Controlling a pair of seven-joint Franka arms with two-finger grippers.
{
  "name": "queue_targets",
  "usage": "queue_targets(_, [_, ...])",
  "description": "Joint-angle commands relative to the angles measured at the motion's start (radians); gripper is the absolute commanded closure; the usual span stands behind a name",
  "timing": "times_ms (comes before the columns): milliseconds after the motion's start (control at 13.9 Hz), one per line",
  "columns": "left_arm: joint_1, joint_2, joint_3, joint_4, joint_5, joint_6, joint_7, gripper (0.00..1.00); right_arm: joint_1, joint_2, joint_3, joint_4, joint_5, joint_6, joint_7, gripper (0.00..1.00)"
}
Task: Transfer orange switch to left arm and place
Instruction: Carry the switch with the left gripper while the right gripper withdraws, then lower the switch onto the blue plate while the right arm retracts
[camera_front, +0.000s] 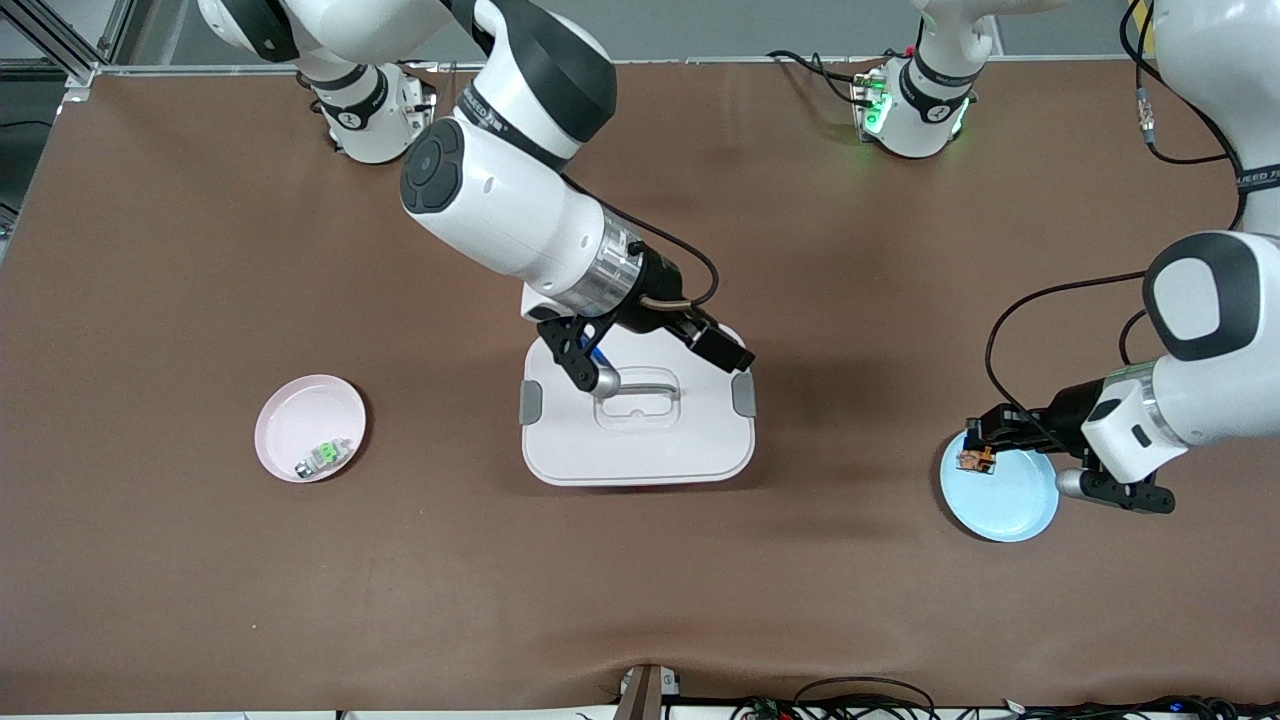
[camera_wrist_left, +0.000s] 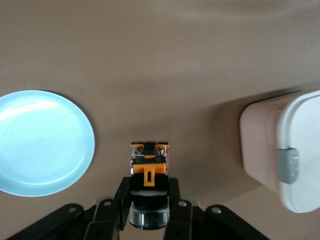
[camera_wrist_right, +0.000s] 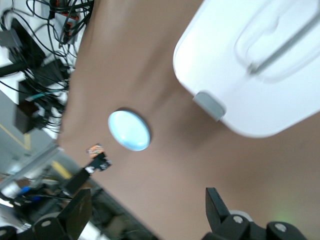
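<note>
Orange switch (camera_wrist_left: 149, 162) clamped in left fingers (camera_wrist_left: 175, 200) over blue plate (camera_front: 1010, 505); right fingers (camera_wrist_right: 217, 207) wide above box (camera_front: 640, 440)

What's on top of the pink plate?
A small silver piece with a green part lies on the pink plate, near its rim. Whatever is under that piece is covered.

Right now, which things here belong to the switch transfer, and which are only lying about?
Belong:
- orange switch, held by shut left gripper
- right gripper, open over box
- box, to avoid

- blue plate, under the switch

Lying about:
- pink plate
- silver-green piece
</note>
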Motion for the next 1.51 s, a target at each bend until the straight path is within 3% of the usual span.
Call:
queue_targets(0, [0.032,0.050,0.001,0.021,0.065,0.026,0.122,1.00,-0.034,-0.014,0.012,0.012,-0.103,-0.132,-0.179,0.00])
queue_targets(216, [0.068,0.113,0.002,0.022,0.069,0.086,0.339,1.00,-0.095,-0.037,0.006,0.012,-0.153,-0.296,-0.459,0.00])
queue_targets(433, [0.073,0.164,0.004,0.021,0.105,0.173,0.569,1.00,-0.145,-0.086,0.012,0.010,-0.319,-0.414,-0.749,0.00])
queue_targets(866, [0.090,0.221,0.002,0.018,0.210,0.246,0.839,1.00,-0.251,-0.132,0.012,0.004,-0.557,-0.565,-1.231,0.00])
queue_targets(1154, [0.127,0.271,0.002,0.015,0.211,0.279,1.093,1.00,-0.311,-0.171,0.009,-0.008,-0.677,-0.612,-1.247,0.00])
queue_targets(1443, [0.127,0.308,0.001,0.012,0.202,0.319,1.272,1.00,-0.418,-0.203,0.012,-0.008,-0.682,-0.657,-1.244,0.00])
